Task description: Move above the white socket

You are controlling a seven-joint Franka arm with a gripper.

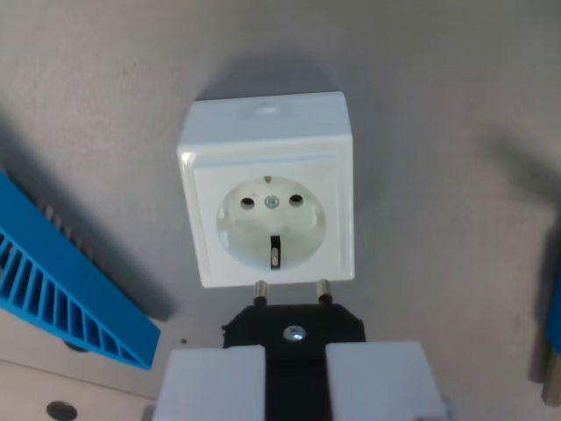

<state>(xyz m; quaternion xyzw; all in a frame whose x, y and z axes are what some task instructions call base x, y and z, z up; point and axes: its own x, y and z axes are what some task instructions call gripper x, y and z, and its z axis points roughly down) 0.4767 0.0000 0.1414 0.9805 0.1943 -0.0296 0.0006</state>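
At the wrist view's left I see a bright blue ribbed plastic piece [61,289], slatted like a grille, lying slantwise across the pale grey matte tabletop [438,105] and running out of the picture at the left edge. Below it, at the bottom left corner, a lighter panel with a small dark round hole [61,410] shows.

In the middle sits the white square plastic wall socket [267,189], a boxy housing with a round recessed face, two pin holes, a centre screw and a dark earth clip at the lower side of the recess. It rests on the tabletop, well apart from the blue piece.

Just under the socket's lower edge I see the black plastic plug [294,329] with its two metal pins [291,289] pointing toward the socket; the pin tips overlap its lower rim in the picture, though I cannot tell whether they touch. My gripper [295,377] with its two white block fingers [210,381] is clamped on the plug from both sides.

At the far right edge a sliver of another blue object [552,316] shows, too cropped to identify.
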